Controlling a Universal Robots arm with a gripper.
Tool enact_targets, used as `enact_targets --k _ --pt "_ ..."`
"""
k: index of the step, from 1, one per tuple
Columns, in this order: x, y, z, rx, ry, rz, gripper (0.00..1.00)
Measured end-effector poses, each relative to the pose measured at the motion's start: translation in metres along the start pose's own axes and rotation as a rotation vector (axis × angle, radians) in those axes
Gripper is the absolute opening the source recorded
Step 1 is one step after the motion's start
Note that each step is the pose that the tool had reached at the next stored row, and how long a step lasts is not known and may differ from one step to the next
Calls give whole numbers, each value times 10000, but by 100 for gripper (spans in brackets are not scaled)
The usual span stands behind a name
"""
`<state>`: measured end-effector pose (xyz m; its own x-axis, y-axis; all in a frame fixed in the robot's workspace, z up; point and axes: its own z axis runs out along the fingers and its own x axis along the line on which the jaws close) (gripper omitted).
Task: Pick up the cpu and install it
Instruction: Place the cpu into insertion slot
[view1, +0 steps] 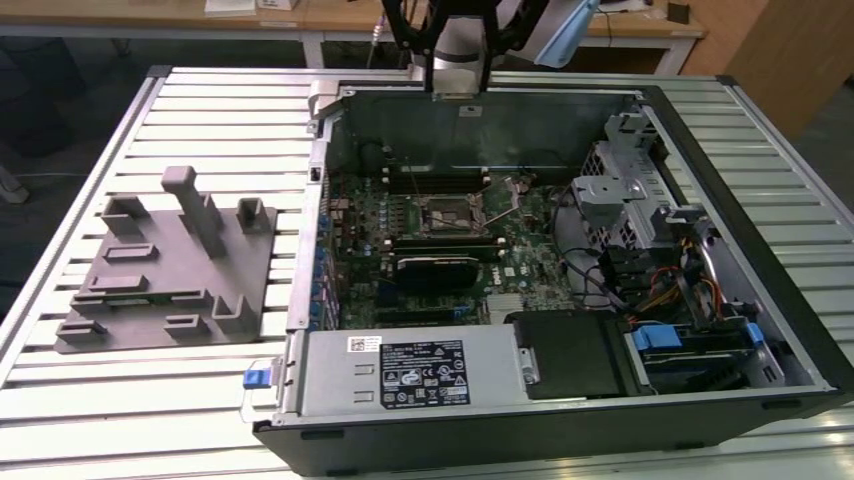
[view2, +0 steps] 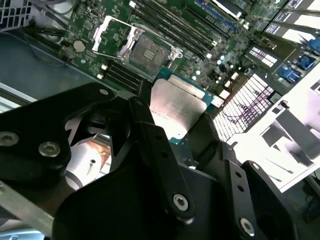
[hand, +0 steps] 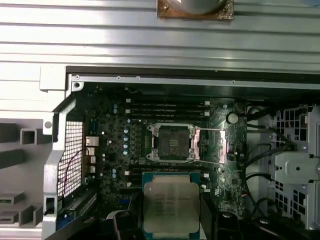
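1. My black metal gripper (view2: 176, 122) is clamped on the small square silvery-grey cpu (hand: 171, 206); I judge pickup done.
2. I'm holding it above the green motherboard (hand: 110, 160), apart from the dark square open socket (hand: 170, 142); the cpu is not yet seated.

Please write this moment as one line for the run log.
claw: shut on cpu | cpu: held above motherboard, not in socket | socket: open, empty
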<state>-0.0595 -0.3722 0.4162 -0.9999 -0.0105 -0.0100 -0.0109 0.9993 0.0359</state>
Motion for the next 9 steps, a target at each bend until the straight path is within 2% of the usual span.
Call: enact_targets --k 5,9 --pt "-7 0 0 10 1 8 54" --pt "-11 3 1 14 -6 188 54"
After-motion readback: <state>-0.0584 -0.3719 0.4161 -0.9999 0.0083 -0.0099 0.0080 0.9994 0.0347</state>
